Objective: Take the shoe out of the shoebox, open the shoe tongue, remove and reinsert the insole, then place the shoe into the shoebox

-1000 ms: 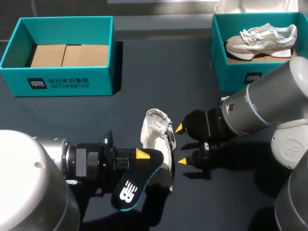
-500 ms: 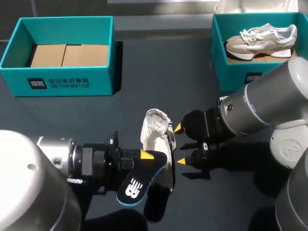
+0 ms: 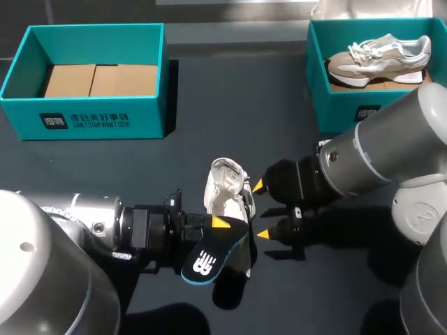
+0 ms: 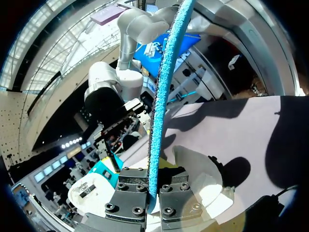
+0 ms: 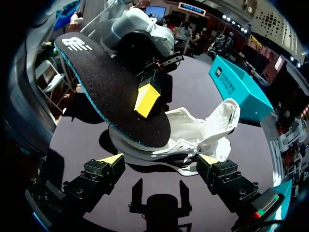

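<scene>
White fabric shoe resting on the dark table, between the two grippers. Black foam insole with teal edge clamped in the left gripper, one end over the shoe. Right gripper spread wide just beside the shoe, holding nothing. Teal cardboard shoebox stands well apart.

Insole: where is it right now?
Head view, lower middle: the black insole is clamped in the left gripper, overlapping the white shoe, with the open right gripper opposite.
</scene>
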Available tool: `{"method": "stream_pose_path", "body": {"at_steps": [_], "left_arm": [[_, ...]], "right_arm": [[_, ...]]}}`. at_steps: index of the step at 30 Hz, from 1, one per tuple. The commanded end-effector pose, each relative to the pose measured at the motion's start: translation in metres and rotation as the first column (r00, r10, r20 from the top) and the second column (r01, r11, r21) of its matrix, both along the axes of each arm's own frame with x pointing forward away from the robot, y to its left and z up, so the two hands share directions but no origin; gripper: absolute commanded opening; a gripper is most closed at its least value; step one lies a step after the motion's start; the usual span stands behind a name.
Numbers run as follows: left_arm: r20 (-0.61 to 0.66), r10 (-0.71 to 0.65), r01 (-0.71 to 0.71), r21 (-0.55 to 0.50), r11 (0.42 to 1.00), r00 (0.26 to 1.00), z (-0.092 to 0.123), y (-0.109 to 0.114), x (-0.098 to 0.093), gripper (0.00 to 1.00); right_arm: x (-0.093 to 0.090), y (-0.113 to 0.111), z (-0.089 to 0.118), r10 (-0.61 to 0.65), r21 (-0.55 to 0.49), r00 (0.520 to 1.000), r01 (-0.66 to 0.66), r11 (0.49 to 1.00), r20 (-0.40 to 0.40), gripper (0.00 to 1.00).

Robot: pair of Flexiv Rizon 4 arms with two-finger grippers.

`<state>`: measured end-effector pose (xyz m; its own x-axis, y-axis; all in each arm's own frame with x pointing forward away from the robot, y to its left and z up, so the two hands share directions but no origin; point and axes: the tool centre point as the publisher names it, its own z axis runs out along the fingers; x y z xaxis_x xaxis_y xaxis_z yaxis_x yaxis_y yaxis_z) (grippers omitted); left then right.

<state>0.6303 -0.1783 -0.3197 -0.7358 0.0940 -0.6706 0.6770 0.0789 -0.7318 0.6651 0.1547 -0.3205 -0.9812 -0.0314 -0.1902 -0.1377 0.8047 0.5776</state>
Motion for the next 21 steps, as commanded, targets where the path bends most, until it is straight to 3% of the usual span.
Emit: {"method": "stream_pose_path", "body": {"at_steps": [1,16,21], "left_arm": [[-0.004,-0.003,0.003,0.005,1.0,1.0,-0.011,-0.009,0.011,0.0],[-0.026,0.036,-0.035,0.045,0.998,0.999,-0.049,-0.012,0.044,0.0],[-0.032,0.057,-0.056,0.041,0.998,0.998,-0.048,-0.009,0.043,0.0]], "right_arm": [[-0.001,0.001,-0.001,-0.002,0.0,1.0,0.002,1.0,0.001,1.0],[-0.001,0.001,-0.001,-0.002,0.0,1.0,0.002,1.0,0.001,1.0],[-0.001,0.001,-0.001,-0.002,0.0,1.0,0.002,1.0,0.001,1.0]]}}
